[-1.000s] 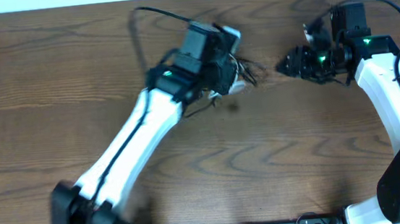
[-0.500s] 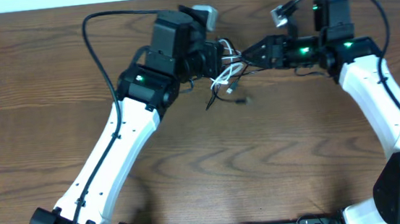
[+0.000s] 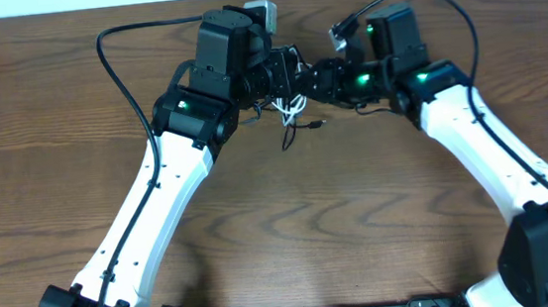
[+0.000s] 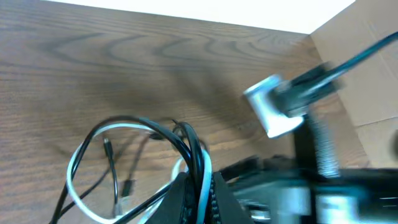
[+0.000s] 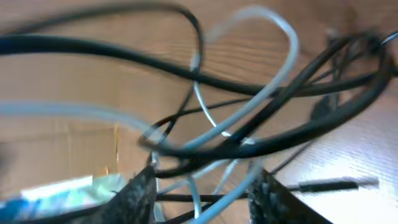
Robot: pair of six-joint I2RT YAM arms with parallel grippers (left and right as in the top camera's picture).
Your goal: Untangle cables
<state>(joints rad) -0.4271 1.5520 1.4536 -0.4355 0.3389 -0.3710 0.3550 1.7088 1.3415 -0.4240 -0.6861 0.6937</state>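
Cables [image 3: 295, 105] hang in one knot between the two arms at the far side of the tabletop [image 3: 358, 206]. The left gripper [image 4: 198, 186] is clamped on the white loop [image 4: 78, 162] and the black strands together, apparently to anchor the bundle. Right gripper [image 5: 205, 196] faces the knot with its fingers spread and nothing pinched, probably seeking one strand; crossing loops crowd both grippers, blur hides which strand is free, and the left arm's thick wire [image 3: 112, 68] arches nearby.

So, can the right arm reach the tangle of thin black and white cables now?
Probably yes: the tangle of thin black and white cables loops right before the right arm's open fingers in its wrist view, nothing between. The left arm's fingers hold its far side.
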